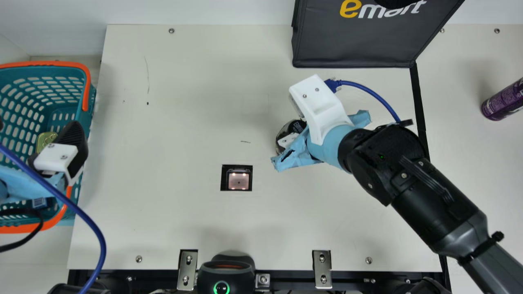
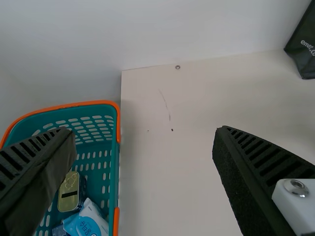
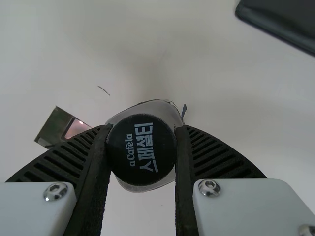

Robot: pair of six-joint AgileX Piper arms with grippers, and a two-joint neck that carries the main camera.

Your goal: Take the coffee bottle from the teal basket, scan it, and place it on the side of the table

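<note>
Coffee bottle (image 3: pixel 141 147), one: pinched between the ribbed fingers of the right gripper (image 3: pixel 142 129), which were parted only by the breadth of its round black cap and touched it on both sides. The hold from above had presumably been chosen to leave the body free for reading; whether the scan was done could not be told. Cap dark and flat-topped, with pale lettering; below it a wider, rounded, greyish see-through shoulder. Lower body hidden; contact of base with the cream table (image 1: pixel 163 212) undetermined.

Scanner window (image 1: pixel 238 179), one: square, lit, let into the table beside the right gripper, toward the left arm, probably so that goods could be passed over it.

Black shopping bag (image 1: pixel 359 36), one: beyond the right gripper, at the far edge.

Purple can (image 1: pixel 504 100), one: well apart from the right gripper, outward on its right side.

Left gripper (image 2: pixel 143 132), one: spread wide, nothing in its grasp, above the inner side of the teal basket (image 1: pixel 88 81). Inside, below that gripper: gold-lidded tin (image 2: pixel 69 191); white-and-blue packet (image 2: pixel 91 219).
</note>
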